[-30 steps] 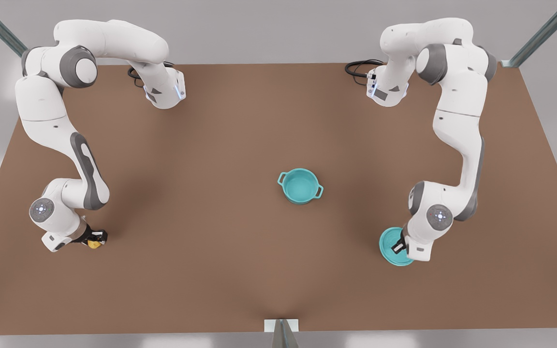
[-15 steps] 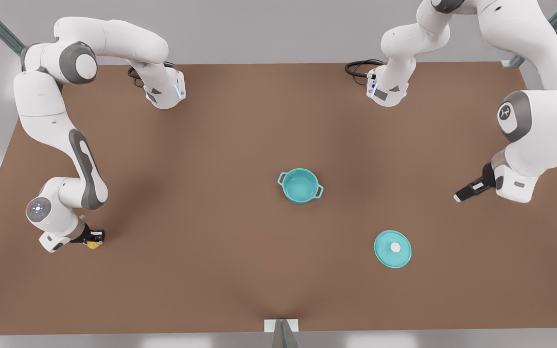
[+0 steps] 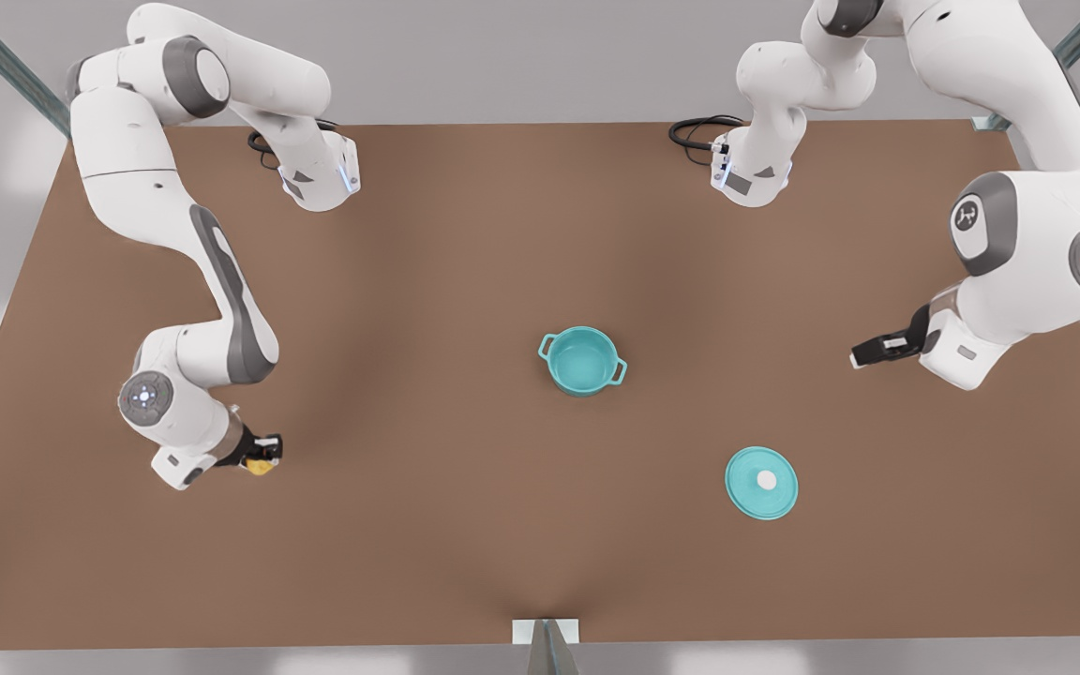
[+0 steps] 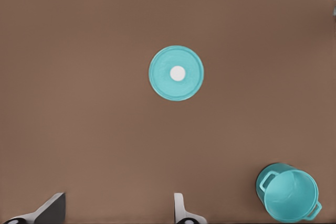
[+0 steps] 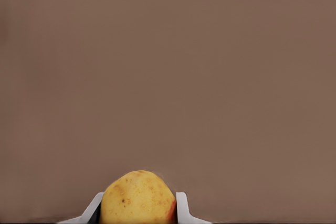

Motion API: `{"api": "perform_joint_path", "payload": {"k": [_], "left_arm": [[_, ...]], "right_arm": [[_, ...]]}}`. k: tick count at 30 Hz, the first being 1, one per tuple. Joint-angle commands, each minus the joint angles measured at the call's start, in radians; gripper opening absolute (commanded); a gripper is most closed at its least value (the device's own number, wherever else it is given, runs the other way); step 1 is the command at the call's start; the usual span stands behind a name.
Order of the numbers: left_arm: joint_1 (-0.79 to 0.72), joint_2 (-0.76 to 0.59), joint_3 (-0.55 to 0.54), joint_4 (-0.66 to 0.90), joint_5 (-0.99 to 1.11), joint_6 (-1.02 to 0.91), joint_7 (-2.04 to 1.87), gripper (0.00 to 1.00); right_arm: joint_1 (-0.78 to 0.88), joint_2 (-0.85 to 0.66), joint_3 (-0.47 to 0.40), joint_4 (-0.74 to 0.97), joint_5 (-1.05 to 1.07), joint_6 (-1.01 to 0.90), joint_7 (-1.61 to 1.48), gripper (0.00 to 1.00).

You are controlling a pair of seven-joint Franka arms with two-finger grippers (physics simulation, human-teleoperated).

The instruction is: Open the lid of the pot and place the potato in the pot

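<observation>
The teal pot point(image 3: 581, 360) stands open and uncovered at the table's middle; it also appears in the left wrist view point(image 4: 289, 192). The pot lid point(image 3: 761, 482) lies flat on the table toward the front view's right, white knob up, and shows again as the lid point(image 4: 176, 73). My left gripper point(image 3: 863, 354) hovers open at the front view's right, well apart from the lid, its fingers point(image 4: 179, 208) spread with nothing between them. At the front view's left my right gripper point(image 3: 263, 455) is shut on the yellow potato point(image 3: 262, 463), which sits between the fingers point(image 5: 181, 205) as the potato point(image 5: 137, 198).
Both arm bases point(image 3: 320, 178) point(image 3: 751, 178) stand at the far edge of the brown table point(image 3: 465, 525). Black cables point(image 3: 695, 131) lie beside the bases. A small bracket point(image 3: 546, 637) sits at the near edge.
My left gripper let go of the lid, rose and swung away toward the far right. My right gripper carried the potato a short way toward the pot.
</observation>
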Motion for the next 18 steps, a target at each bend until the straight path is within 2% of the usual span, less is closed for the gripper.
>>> {"api": "perform_joint_path", "payload": {"k": [1,10,18], "left_arm": [[0.001,-0.001,0.0,0.0,-0.005,-0.022,0.168,1.0],[-0.004,0.015,0.0,-0.003,0.004,-0.025,0.169,1.0],[-0.004,0.016,0.002,0.002,0.004,-0.025,0.169,1.0]], "right_arm": [[0.05,-0.011,-0.001,0.001,0.046,-0.102,0.394,0.51],[0.344,-0.048,-0.003,0.018,0.153,-0.135,0.828,0.51],[0.58,-0.043,-0.001,0.072,0.156,-0.136,1.155,0.51]]}}
